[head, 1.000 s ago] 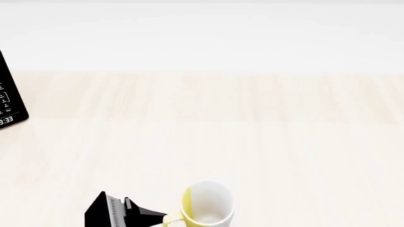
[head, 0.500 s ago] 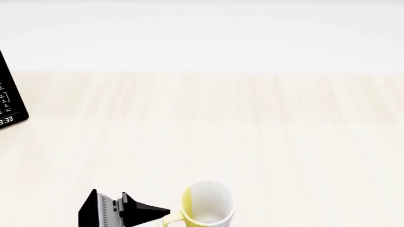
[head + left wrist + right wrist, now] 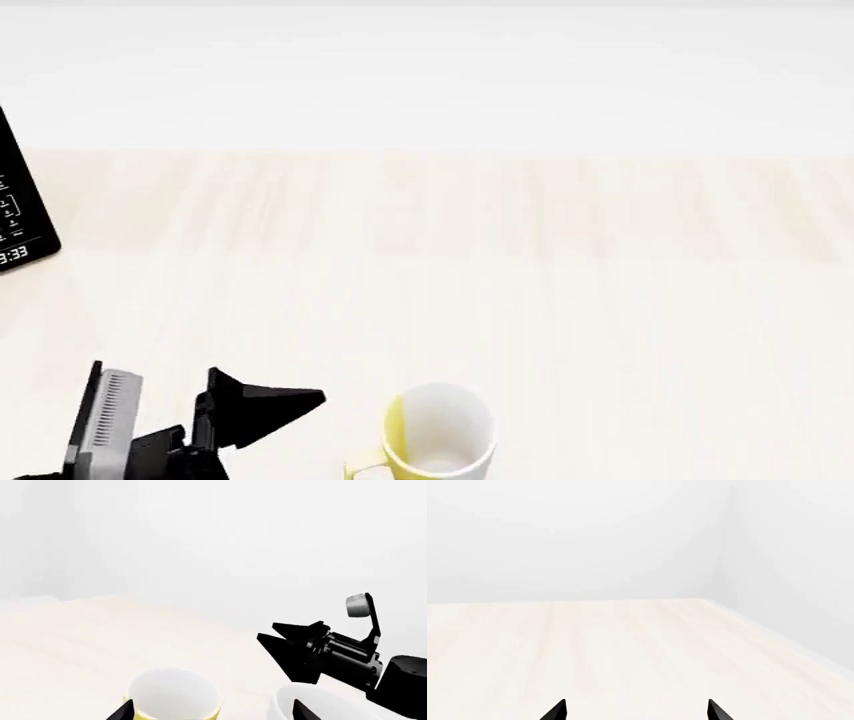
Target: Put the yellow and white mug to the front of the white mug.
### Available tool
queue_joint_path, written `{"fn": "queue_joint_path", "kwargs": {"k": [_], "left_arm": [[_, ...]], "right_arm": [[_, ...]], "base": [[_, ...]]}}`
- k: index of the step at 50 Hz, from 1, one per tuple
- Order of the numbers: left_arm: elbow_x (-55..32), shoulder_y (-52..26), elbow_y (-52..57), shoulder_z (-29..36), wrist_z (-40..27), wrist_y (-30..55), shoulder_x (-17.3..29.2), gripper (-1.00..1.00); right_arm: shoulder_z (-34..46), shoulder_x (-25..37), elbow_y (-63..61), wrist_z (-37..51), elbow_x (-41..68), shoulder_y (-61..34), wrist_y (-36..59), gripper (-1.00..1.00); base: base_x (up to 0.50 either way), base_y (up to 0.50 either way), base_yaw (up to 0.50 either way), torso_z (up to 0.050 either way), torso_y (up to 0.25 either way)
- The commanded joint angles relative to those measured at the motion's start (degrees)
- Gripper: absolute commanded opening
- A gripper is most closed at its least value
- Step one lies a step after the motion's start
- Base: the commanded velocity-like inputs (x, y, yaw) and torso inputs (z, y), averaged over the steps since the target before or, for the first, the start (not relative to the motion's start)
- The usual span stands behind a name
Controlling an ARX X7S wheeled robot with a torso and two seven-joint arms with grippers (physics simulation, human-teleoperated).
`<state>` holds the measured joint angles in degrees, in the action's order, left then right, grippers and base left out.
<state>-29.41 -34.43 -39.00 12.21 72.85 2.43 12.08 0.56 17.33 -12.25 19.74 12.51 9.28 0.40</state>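
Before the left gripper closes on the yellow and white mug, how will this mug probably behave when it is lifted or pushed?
The yellow and white mug looks rigid and glossy, so the fingers may slip on it. It stands upright and squat, so a high push is unlikely to tip it. It appears empty, so probably light.

A black device with a keypad and lit digits (image 3: 16, 215) sits at the pale wooden table's (image 3: 534, 260) left edge.
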Motion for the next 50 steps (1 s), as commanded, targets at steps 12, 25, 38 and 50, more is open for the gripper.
{"fn": "queue_joint_path", "kwargs": {"k": [12, 25, 38, 50], "left_arm": [[-12.9, 13.1, 25.9, -10.4, -8.9, 7.3, 5.0, 1.0], [-7.2, 20.6, 30.0, -16.8, -23.7, -3.9, -0.6, 1.0], [-3.1, 28.9, 37.9, -23.4, -38.1, -15.2, -8.4, 1.0], [0.2, 35.9, 43.5, -22.3, -42.7, -25.5, -11.3, 1.0]], "right_arm": [[0.1, 0.2, -0.3, 0.7, 0.2, 0.1, 0.0, 1.0], [0.8, 0.2, 0.3, 0.7, 0.1, -0.2, -0.2, 1.0], [1.8, 0.6, -0.3, 1.1, -1.1, -0.5, 0.3, 1.0], [0.2, 1.8, -6.4, 3.3, -2.7, 2.2, -0.7, 1.0]], "base": [[0.0, 0.0, 0.0, 0.0, 0.0], [0.0, 0.0, 0.0, 0.0, 0.0], [0.0, 0.0, 0.0, 0.0, 0.0], [0.0, 0.0, 0.0, 0.0, 0.0]]}}
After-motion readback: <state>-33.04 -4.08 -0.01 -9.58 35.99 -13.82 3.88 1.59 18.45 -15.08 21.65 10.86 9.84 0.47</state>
